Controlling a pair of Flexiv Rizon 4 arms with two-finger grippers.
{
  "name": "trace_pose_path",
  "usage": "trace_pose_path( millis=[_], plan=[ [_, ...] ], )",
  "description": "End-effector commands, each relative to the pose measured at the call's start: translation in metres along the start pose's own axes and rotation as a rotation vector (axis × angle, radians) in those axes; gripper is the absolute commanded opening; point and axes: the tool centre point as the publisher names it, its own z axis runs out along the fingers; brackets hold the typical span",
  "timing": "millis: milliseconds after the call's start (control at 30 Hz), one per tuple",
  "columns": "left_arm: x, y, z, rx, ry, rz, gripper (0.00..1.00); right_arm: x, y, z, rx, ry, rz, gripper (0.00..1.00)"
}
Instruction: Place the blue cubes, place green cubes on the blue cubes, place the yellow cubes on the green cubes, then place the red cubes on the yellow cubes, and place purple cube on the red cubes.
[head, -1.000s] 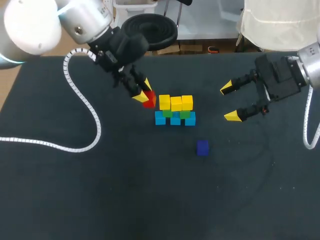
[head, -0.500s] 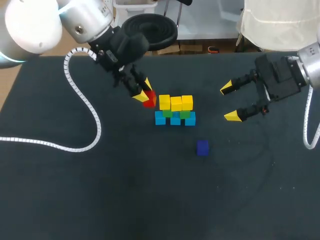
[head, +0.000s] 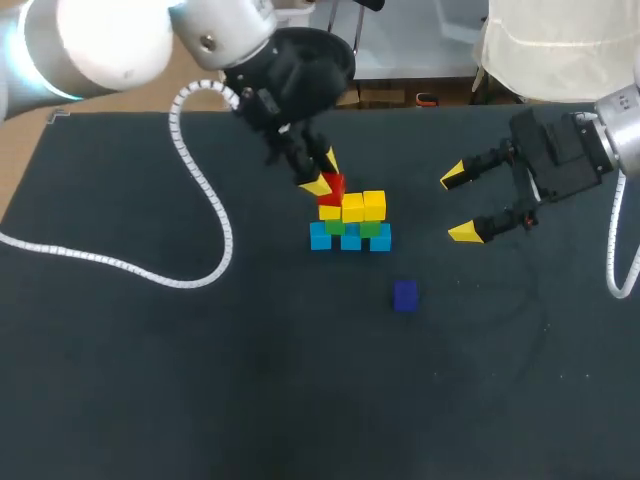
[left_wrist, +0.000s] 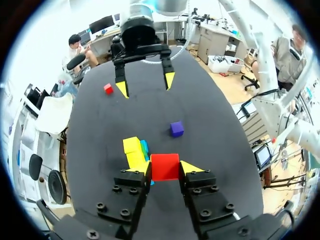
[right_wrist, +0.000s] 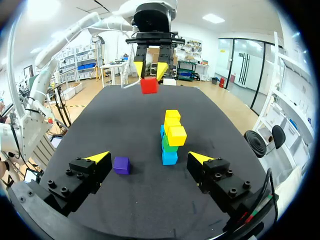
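Head view: left gripper pinching small red cube, nearest end of yellow cube row just beneath it.

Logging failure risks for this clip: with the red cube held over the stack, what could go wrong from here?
The left hand holds the red cube over the stack's end yellow cube. Its fingertips flank the cube and could knock that yellow cube off on lowering. Three yellow cubes seem to rest on two green cubes, so an off-centre placement may tip the row.
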Motion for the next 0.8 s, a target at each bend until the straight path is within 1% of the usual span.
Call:
trace_pose_path(
  millis=[33, 100, 200, 300, 800],
  plan=[
    [0.002, 0.022, 0.005, 0.062, 0.052, -0.049, 0.0, 0.0, 0.0, 0.0, 0.001, -0.001, -0.001, 1.0],
    [0.006, 0.025, 0.01, 0.073, 0.059, -0.069, 0.0, 0.0, 0.0, 0.0, 0.001, -0.001, -0.001, 1.0],
    [0.009, 0.029, 0.018, 0.094, 0.055, -0.072, 0.0, 0.0, 0.0, 0.0, 0.001, -0.001, -0.001, 1.0],
    [0.008, 0.033, 0.023, 0.106, 0.051, -0.071, 0.0, 0.0, 0.0, 0.0, 0.001, -0.001, -0.001, 1.0],
    [0.007, 0.034, 0.024, 0.103, 0.053, -0.07, 0.0, 0.0, 0.0, 0.0, 0.001, -0.001, -0.001, 1.0]
  ],
)
